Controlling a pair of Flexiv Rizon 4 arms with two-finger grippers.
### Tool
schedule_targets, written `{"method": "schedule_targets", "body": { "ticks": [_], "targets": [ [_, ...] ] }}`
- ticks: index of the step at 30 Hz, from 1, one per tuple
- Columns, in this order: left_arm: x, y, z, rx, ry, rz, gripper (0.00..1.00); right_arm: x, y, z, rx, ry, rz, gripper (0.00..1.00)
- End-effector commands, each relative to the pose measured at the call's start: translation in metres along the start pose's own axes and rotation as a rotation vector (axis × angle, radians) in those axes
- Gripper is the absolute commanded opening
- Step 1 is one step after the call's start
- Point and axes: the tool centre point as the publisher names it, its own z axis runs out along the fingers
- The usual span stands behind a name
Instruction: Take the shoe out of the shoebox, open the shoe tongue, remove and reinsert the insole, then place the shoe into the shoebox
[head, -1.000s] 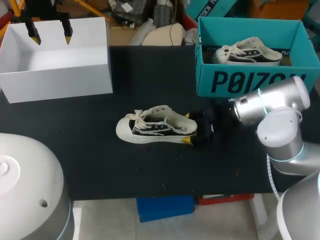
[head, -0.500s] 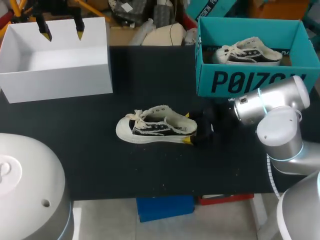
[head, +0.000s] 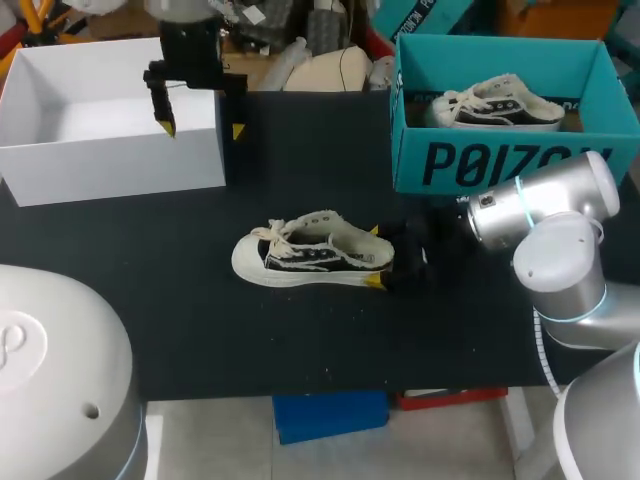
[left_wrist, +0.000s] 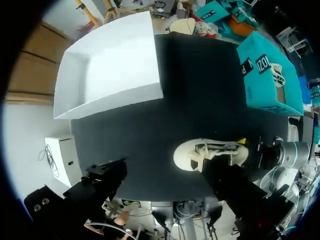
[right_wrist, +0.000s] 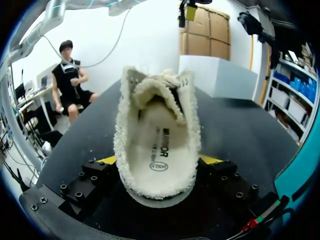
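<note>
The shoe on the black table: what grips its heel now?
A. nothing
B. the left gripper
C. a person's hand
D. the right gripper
D: the right gripper presses its yellow tips on both sides of the heel of the shoe; the left gripper hangs open by the white box.

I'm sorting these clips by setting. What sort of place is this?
Probably a robotics lab test bench: a black table where the right gripper clamps a shoe at the heel, the left gripper hangs by a white box, and a teal shoebox holds a second shoe.
</note>
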Motion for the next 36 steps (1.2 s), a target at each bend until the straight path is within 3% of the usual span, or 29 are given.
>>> {"method": "schedule_targets", "body": {
  "ticks": [1,13,15,24,29,36],
  "targets": [
    [0.004,0.000,0.005,0.008,-0.004,-0.003,1.00,0.000,-0.001,0.004,0.001,-0.001,0.001,0.00],
    [0.004,0.000,0.005,0.008,-0.004,-0.003,1.00,0.000,-0.001,0.004,0.001,-0.001,0.001,0.00],
    [0.008,0.001,-0.002,0.063,-0.047,-0.030,1.00,0.000,-0.001,0.004,0.001,-0.001,0.001,0.00],
    [0.097,0.045,0.000,0.153,-0.130,0.032,1.00,0.000,-0.001,0.004,0.001,-0.001,0.001,0.00],
    [0.126,0.058,0.017,0.138,-0.185,0.071,1.00,0.000,-0.001,0.004,0.001,-0.001,0.001,0.00],
    [0.150,0.073,0.046,0.120,-0.258,0.086,1.00,0.000,-0.001,0.004,0.001,-0.001,0.001,0.00]
  ]
}}
